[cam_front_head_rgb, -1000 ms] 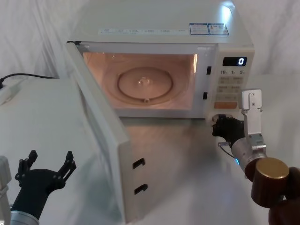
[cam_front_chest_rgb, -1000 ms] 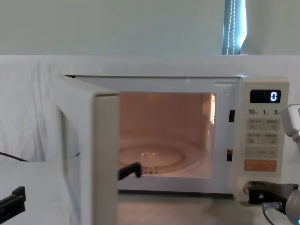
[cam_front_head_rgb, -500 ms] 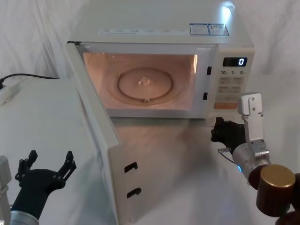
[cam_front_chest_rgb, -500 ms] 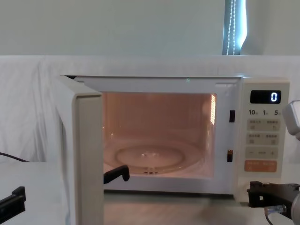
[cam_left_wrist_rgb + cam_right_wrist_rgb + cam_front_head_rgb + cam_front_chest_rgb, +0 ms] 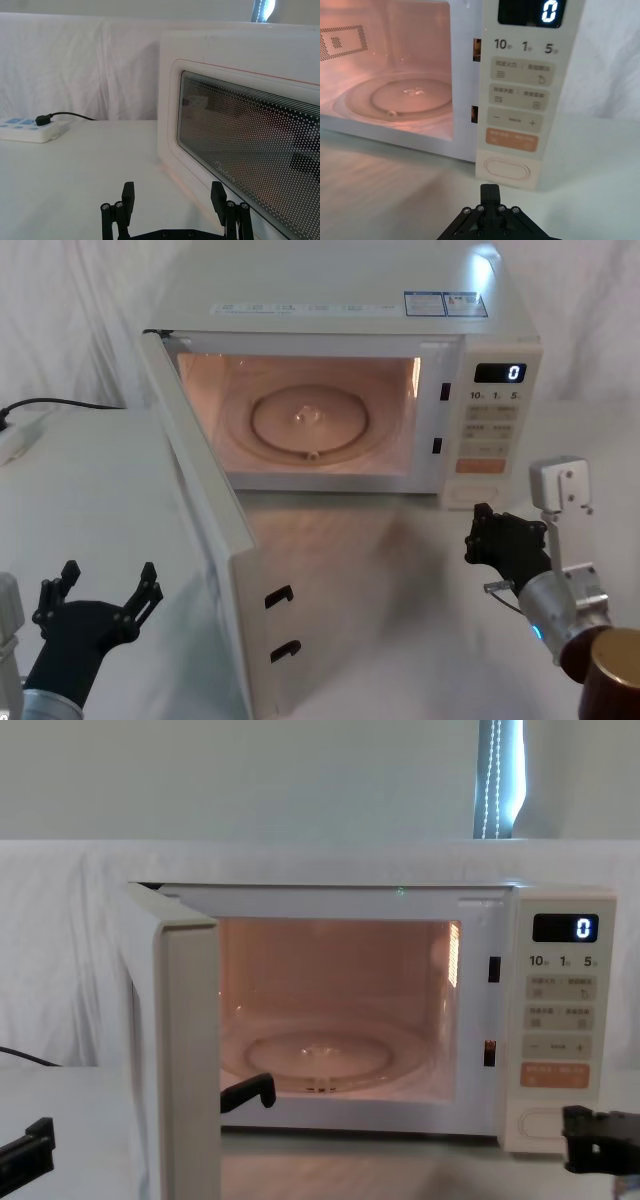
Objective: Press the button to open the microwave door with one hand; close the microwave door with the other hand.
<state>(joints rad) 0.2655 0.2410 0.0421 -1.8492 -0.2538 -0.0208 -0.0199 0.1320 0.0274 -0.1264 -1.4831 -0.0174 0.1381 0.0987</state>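
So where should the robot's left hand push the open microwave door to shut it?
Probably on the microwave door's outer glass face, near its free edge, far from the hinge. The left gripper, fingers open, sits on that outer side, so pushing toward the oven should swing it shut.

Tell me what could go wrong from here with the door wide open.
1. The door stands swung far out, and the left gripper waits low beside its outer face with fingers spread; a push near the hinge may lack leverage, or the fingers could scrape the glass.
2. The right gripper, shut, sits just off the button; drifting forward could press it again.
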